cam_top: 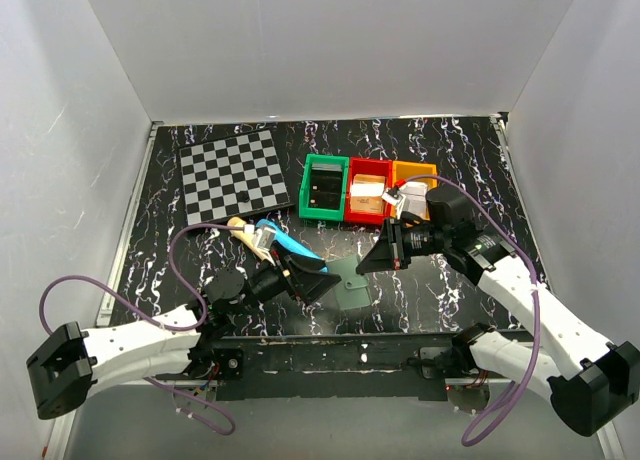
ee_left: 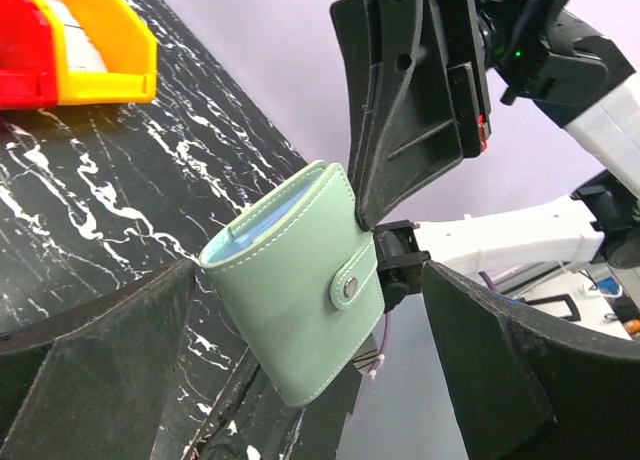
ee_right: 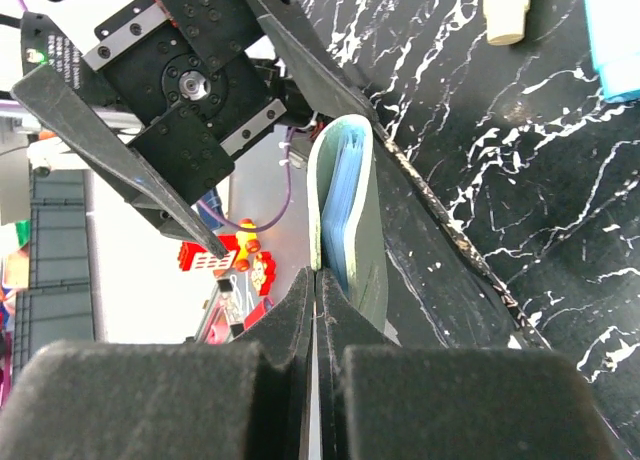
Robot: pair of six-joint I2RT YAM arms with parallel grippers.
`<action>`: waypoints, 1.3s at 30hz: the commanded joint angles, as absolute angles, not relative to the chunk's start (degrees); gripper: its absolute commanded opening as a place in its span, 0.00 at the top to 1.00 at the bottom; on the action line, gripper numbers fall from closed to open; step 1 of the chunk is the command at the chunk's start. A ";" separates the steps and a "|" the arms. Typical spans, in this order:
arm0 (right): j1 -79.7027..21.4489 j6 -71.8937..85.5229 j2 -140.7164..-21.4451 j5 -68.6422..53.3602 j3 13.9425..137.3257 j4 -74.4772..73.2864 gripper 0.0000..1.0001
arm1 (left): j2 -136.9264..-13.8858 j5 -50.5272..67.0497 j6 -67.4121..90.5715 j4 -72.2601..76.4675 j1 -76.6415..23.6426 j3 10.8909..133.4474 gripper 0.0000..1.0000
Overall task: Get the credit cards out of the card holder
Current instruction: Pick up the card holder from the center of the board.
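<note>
**Shallow pinch, snap fastened: the holder could twist loose**

I have the flat, stitched grey-green card holder [ee_left: 290,300] held up off the black marbled table [cam_top: 420,150], near the middle of the near edge. The right tool [ee_right: 318,280] is pressed together on only 1 thin edge of it, beside the small tab [ee_left: 352,285], whose metal snap looks fastened. The left tool [ee_left: 300,380] is spread wide. Its 2 foam pads [ee_left: 100,370] sit either side of the holder and, as far as I can tell, are not touching it. I see pale blue layers inside but no credit cards.

My worries:
- With so shallow a pinch, a push from the left tool could swivel the holder or pull it free, and it might drop past the near edge.
- Squeezing its faces would only keep it shut.
- The 2 tools are very near each other, so a careless approach could knock them together.
</note>
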State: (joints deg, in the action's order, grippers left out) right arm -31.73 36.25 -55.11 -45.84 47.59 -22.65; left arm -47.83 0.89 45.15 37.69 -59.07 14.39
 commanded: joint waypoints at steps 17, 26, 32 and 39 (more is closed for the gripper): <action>-32.78 40.08 -54.40 -53.09 48.25 -12.92 0.99 | -49.75 8.61 45.35 47.29 -59.24 13.36 0.20; -32.87 39.81 -54.84 -52.56 47.37 -12.92 0.99 | -49.13 9.58 45.88 48.16 -59.24 13.36 0.45; -32.87 39.90 -55.02 -52.12 47.02 -13.01 0.99 | -49.66 11.34 46.14 48.43 -59.24 14.15 0.55; -32.87 39.38 -54.76 -51.16 47.28 -14.41 0.99 | -49.13 11.51 46.06 46.76 -59.24 14.67 0.62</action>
State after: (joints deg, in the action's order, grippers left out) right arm -32.71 39.88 -55.13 -51.53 47.00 -15.79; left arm -50.04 9.67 46.35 46.76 -59.05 13.45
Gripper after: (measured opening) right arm 0.029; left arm 0.392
